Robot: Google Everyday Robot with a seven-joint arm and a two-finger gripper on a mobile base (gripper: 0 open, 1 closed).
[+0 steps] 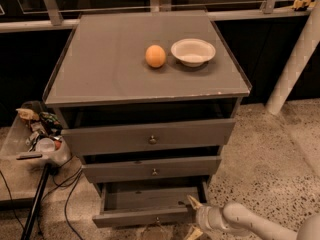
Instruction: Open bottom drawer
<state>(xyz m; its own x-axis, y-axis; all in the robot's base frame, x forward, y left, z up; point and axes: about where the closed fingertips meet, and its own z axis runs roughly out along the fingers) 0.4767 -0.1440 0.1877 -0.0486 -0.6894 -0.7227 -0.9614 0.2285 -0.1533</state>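
Now, end effector (193, 217) beside pulled-out bottom drawer (142, 218)

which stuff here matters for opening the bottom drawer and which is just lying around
For the job:
- bottom drawer, partly out
- gripper, at the right end of that drawer's front

Just lying about:
- orange and white bowl on the cabinet top
- top drawer and middle drawer
- bin of clutter on the left
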